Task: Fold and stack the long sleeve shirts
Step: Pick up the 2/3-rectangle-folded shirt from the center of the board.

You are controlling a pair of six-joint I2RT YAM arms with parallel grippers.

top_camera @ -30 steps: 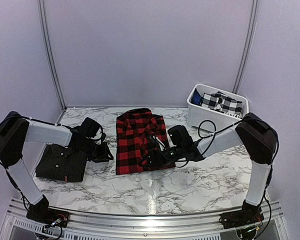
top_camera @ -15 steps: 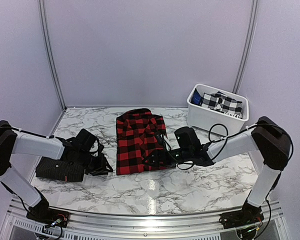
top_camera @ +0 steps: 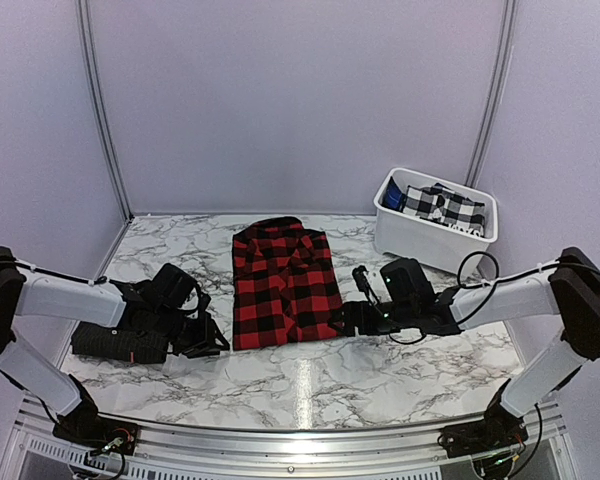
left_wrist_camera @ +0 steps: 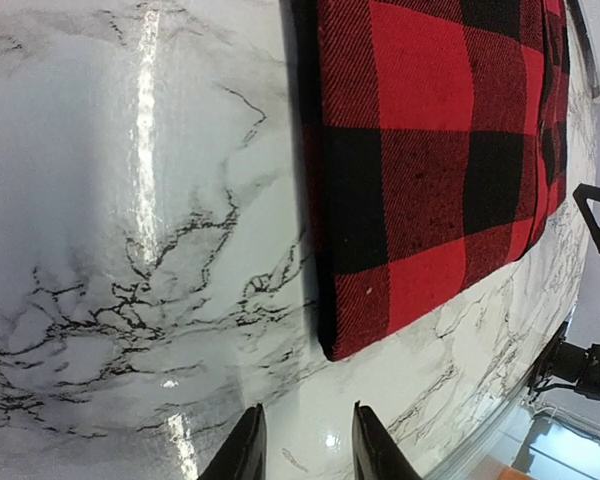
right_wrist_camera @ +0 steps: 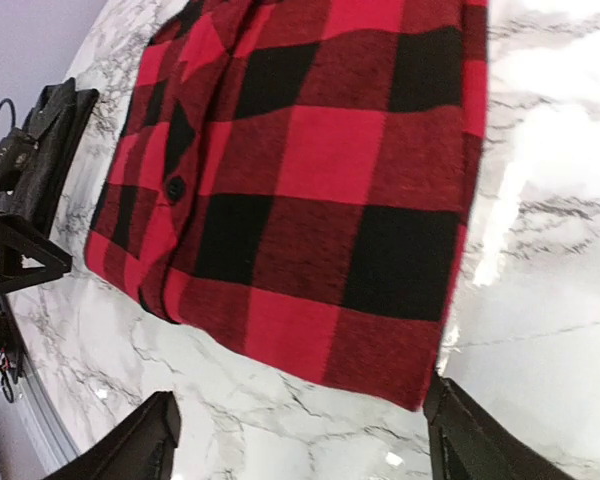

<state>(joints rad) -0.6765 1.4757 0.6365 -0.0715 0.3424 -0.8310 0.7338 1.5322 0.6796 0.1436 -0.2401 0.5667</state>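
The red-and-black flannel shirt (top_camera: 283,285) lies folded flat at the table's centre. It also shows in the left wrist view (left_wrist_camera: 430,170) and the right wrist view (right_wrist_camera: 310,170). The black pinstriped shirt (top_camera: 105,343) lies folded at the left, partly hidden under my left arm. My left gripper (top_camera: 218,345) is open and empty, low over bare marble just off the flannel's near left corner; its fingertips (left_wrist_camera: 248,450) show at the bottom of its view. My right gripper (top_camera: 342,322) is wide open and empty, just off the flannel's near right corner (right_wrist_camera: 305,440).
A white bin (top_camera: 420,240) holding black-and-white checked cloth (top_camera: 442,207) stands at the back right. The table (top_camera: 310,375) is white marble, walled behind and at both sides, with a metal rail (top_camera: 280,440) along the near edge.
My right gripper has drawn back to the right, off the flannel shirt onto the marble. My left arm has come nearer, over the black shirt.
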